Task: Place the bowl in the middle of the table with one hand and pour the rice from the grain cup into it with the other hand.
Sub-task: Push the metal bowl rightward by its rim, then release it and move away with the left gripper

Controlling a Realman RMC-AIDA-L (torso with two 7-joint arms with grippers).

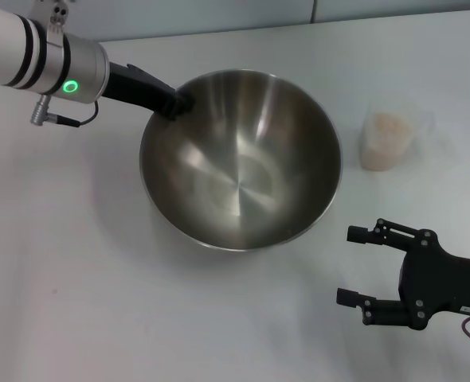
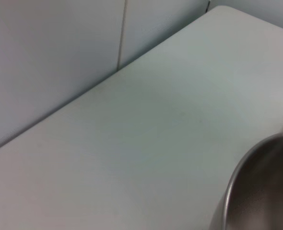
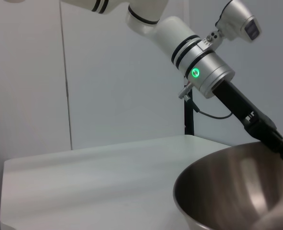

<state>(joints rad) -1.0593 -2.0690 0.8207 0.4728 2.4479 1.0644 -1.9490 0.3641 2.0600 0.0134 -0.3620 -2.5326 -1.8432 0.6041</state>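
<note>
My left end effector clamped on bowl rim, upper left. Right end effector released, lower right. Risk: bowl tips on release; grain cup untouched.

A: Left arm: white tube, two black bands, silver wrist, green ring LED, thin cable.
B: Right gripper: black, jointed fingers, small screws, label.

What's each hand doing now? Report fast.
Left hand: closed on the far rim of the bowl.
Right hand: open, holding nothing, near side of the table.
</note>
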